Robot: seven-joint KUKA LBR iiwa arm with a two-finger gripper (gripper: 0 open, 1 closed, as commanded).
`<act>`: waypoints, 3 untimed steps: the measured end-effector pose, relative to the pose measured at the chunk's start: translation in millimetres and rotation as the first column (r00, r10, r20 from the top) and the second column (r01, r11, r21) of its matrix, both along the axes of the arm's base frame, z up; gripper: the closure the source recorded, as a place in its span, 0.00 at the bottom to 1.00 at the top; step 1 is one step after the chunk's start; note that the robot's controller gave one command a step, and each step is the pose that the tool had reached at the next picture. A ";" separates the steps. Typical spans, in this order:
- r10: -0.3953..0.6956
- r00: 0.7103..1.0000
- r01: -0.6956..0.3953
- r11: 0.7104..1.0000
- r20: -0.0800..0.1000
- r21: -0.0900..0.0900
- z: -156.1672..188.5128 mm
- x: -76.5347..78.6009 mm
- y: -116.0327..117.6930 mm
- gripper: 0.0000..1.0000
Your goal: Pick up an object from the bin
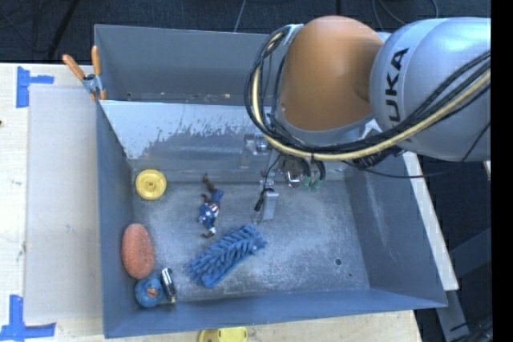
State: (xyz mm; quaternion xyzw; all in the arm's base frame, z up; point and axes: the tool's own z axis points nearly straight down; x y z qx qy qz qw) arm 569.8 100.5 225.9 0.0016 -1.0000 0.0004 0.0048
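gripper (268, 203) | open or shut: cannot tell | blue bristly brush (227, 254) just below-left, long axis lower-left to upper-right, its upper end nearest gripper

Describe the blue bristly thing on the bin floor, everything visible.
The blue bristly thing looks like a soft, rubbery brush or toy: a long body covered in short spikes. It lies flat and slanted on the bin's grey floor, its upper-right end near the gripper. None of the other loose things touches it.
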 end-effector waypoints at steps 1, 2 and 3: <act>-0.002 1.000 0.002 1.000 0.009 0.001 4.9 1.3 -0.5 0.00; 0.004 1.000 -0.004 1.000 0.018 0.002 -1.5 -2.1 1.8 0.00; 0.126 0.992 -0.126 0.992 -0.001 0.000 7.8 -9.7 13.2 0.00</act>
